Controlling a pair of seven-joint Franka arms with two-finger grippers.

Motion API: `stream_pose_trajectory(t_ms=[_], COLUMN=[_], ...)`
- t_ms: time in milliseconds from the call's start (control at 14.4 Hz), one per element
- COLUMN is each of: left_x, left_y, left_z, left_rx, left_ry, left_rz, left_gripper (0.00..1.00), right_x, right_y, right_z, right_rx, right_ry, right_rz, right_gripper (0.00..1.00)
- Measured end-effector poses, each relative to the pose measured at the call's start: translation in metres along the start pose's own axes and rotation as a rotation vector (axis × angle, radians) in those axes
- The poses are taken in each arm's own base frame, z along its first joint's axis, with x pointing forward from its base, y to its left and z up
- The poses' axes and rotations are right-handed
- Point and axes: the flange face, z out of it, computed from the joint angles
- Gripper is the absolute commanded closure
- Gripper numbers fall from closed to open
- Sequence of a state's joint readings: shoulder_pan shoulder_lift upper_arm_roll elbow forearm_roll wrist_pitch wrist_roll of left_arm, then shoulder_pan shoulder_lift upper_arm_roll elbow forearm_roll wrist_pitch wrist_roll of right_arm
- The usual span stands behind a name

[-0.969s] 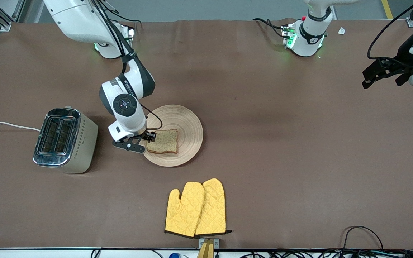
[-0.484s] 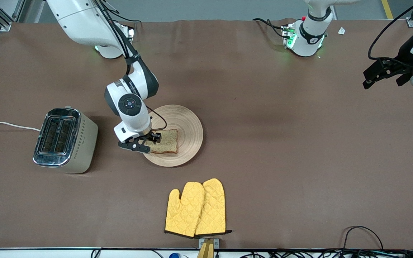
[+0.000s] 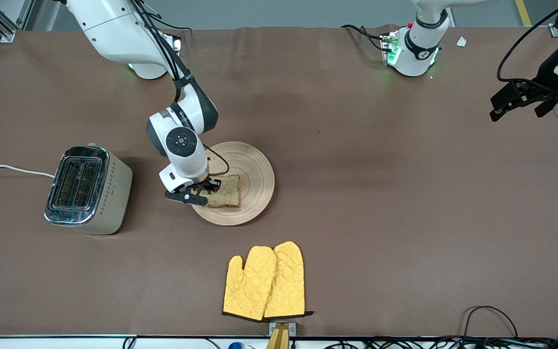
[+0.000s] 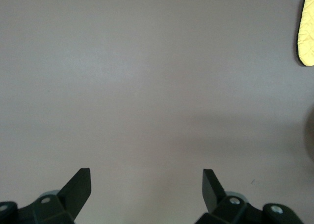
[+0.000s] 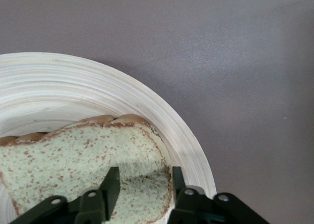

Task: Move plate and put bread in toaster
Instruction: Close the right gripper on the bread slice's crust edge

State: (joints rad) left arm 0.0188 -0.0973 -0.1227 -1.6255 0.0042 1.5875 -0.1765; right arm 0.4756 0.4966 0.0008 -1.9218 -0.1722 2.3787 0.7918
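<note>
The light-wood plate (image 3: 255, 169) lies mid-table with the slice of brown speckled bread (image 3: 225, 191) flat on it. My right gripper (image 3: 205, 190) is low over the plate's edge on the toaster's side. In the right wrist view its fingers stand partly open (image 5: 143, 172) astride a corner of the bread (image 5: 73, 155), one over the crumb, one at the crust by the plate's rim (image 5: 147, 101). The cream toaster (image 3: 109, 194) stands toward the right arm's end, slots empty. My left gripper (image 3: 511, 99) waits open in the air at the left arm's end, over bare cloth (image 4: 146, 174).
A pair of yellow oven mitts (image 3: 264, 281) lies nearer the front camera than the plate; one edge shows in the left wrist view (image 4: 308, 33). The toaster's white cord (image 3: 7, 168) runs off the table's end. Brown cloth covers the table.
My right gripper has moved from the plate's rim on the toaster's side inward over the bread's corner. The bread, plate and left arm have not moved.
</note>
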Motion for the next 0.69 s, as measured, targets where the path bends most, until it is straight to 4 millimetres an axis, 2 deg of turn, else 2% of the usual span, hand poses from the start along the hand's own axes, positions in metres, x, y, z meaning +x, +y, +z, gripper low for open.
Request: stream_pose_trajectory(t_ms=[692], left_x=[0.0004], left_y=[0.0], left_z=[0.0007], left_rx=[0.0], left_ry=[-0.001], left_rz=[0.0], left_gripper=[0.0], right_x=[0.004], right_y=[0.0035], right_z=[0.0035], right_rx=[0.003], right_ry=[0.007], right_rz=[-0.01], right_gripper=[0.55])
